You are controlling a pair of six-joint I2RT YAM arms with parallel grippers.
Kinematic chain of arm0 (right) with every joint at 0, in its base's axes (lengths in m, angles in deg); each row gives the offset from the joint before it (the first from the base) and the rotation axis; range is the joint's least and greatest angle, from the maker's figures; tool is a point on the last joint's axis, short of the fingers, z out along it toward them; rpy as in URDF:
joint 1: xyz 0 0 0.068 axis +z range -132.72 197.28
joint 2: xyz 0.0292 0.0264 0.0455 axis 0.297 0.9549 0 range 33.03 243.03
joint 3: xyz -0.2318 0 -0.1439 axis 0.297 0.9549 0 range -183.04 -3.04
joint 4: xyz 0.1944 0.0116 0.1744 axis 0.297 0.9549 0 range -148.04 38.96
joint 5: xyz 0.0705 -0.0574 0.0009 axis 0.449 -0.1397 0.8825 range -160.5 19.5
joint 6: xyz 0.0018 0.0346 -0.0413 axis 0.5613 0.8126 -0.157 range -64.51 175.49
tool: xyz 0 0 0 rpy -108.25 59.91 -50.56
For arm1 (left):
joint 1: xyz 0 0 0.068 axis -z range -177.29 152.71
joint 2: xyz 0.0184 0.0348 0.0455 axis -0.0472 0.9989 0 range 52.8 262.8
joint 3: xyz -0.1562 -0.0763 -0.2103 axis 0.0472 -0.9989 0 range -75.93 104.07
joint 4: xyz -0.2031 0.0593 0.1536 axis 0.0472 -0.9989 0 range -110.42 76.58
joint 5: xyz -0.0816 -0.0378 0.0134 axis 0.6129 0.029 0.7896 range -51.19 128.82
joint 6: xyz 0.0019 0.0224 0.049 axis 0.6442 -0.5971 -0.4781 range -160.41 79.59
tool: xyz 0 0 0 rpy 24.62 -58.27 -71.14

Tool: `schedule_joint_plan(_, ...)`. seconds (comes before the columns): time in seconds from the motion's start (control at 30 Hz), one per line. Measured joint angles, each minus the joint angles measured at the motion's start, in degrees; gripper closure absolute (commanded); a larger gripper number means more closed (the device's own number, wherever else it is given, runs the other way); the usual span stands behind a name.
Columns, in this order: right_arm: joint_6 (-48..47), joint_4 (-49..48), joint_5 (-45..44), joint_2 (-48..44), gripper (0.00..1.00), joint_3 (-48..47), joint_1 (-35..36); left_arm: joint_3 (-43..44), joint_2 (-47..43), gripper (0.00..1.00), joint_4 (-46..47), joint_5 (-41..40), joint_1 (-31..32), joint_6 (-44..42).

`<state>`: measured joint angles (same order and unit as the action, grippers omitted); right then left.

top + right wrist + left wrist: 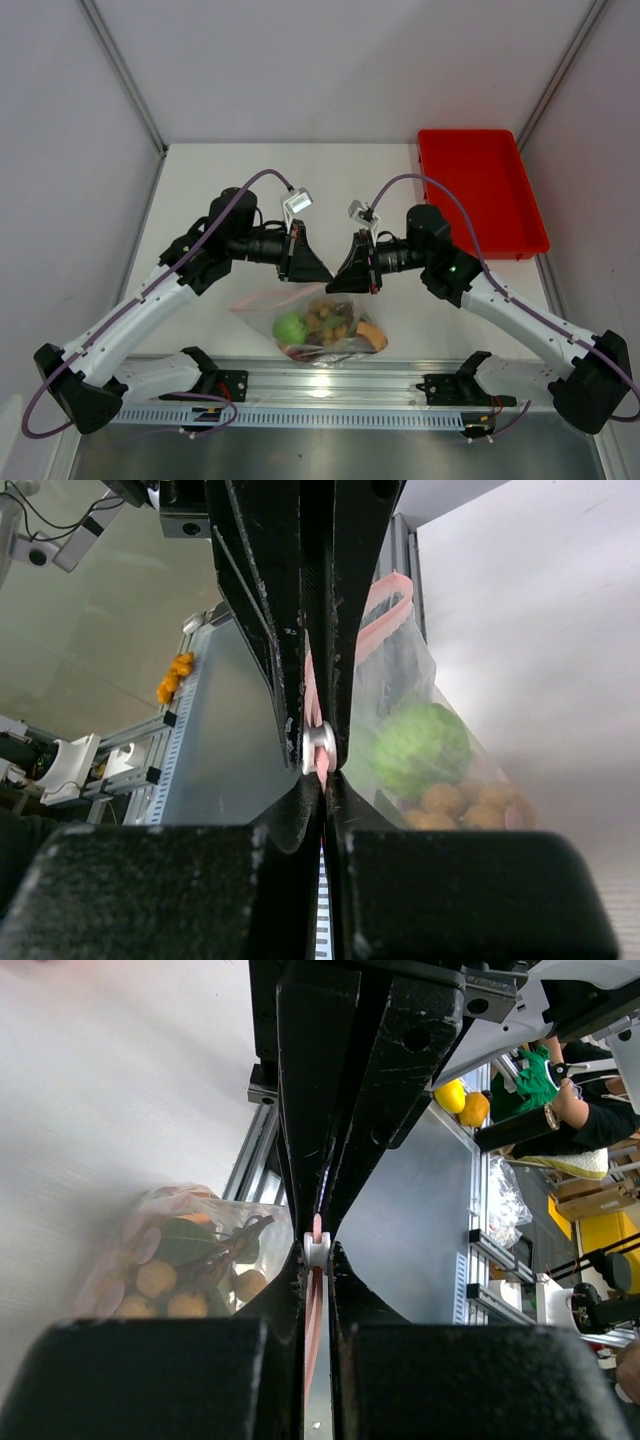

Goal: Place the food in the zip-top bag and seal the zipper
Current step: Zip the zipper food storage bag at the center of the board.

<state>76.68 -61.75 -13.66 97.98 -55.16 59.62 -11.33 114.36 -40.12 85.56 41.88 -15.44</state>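
Note:
The zip-top bag hangs between my two grippers, which meet tip to tip above it. It holds the food: a green round fruit, a bunch of tan round fruits and a dark reddish long piece. My left gripper is shut on the pinkish zipper in the left wrist view, with the tan fruits to its left. My right gripper is shut on the zipper too, beside the green fruit. I cannot make out the green onion.
A red plastic tray lies at the back right of the white table. The metal rail with both arm bases runs along the near edge, just below the hanging bag. Grey walls close in the sides.

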Motion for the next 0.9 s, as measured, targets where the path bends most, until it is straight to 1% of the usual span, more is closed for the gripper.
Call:
schedule_joint_plan(0.13,1.4,0.0,-2.9,-0.2,1.00,0.0,-0.1,0.0,0.0,0.99,-0.1,-0.2,-0.2,-0.1)
schedule_joint_plan(0.33,5.9,0.9,-13.2,-2.9,1.00,0.5,-0.4,2.1,1.4,1.00,-1.5,-4.3,-0.6,-1.7)
schedule_joint_plan(0.53,11.1,1.4,-20.1,-5.2,1.00,1.1,-1.6,2.8,1.7,0.99,-3.0,-7.1,-0.7,-3.0)
schedule_joint_plan(0.7,13.9,1.3,-22.0,-6.3,1.00,2.0,-3.6,2.8,1.5,0.99,-5.1,-8.9,-0.7,-3.3)
schedule_joint_plan(0.9,15.4,0.8,-21.7,-9.4,1.00,2.6,-9.7,2.0,-1.1,1.00,-9.6,-11.0,-0.7,-3.6)
